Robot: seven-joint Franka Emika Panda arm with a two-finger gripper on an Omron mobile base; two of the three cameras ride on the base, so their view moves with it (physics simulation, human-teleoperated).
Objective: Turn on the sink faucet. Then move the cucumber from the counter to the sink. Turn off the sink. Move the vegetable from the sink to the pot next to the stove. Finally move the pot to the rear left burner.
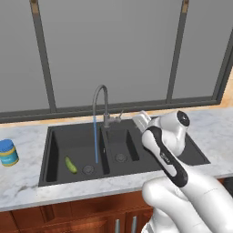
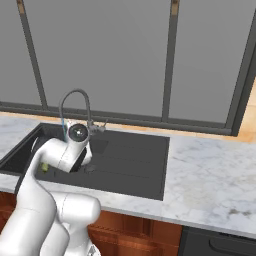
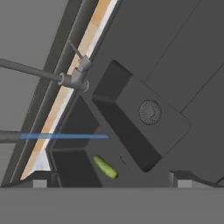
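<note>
Water runs in a blue stream [image 1: 95, 142] from the grey sink faucet [image 1: 101, 101] into the large left bowl of the dark sink [image 1: 52, 150]. The green cucumber [image 1: 70, 164] lies on that bowl's floor, left of the drain, and shows small past my arm [image 2: 44, 168]. In the hand view my gripper [image 3: 112, 179] hangs open and empty above the sink, its tips wide apart, with the cucumber [image 3: 105, 166] below and the faucet's lever handle [image 3: 77, 51] farther off. My white hand [image 1: 142, 119] sits over the sink's right side. The pot and the stove are out of view.
A blue-lidded jar [image 1: 8, 152] stands on the marble counter [image 1: 22, 182] left of the sink. The smaller bowl [image 1: 121, 146] and a flat drainboard [image 2: 135, 155] lie to the right. A window wall runs close behind the faucet.
</note>
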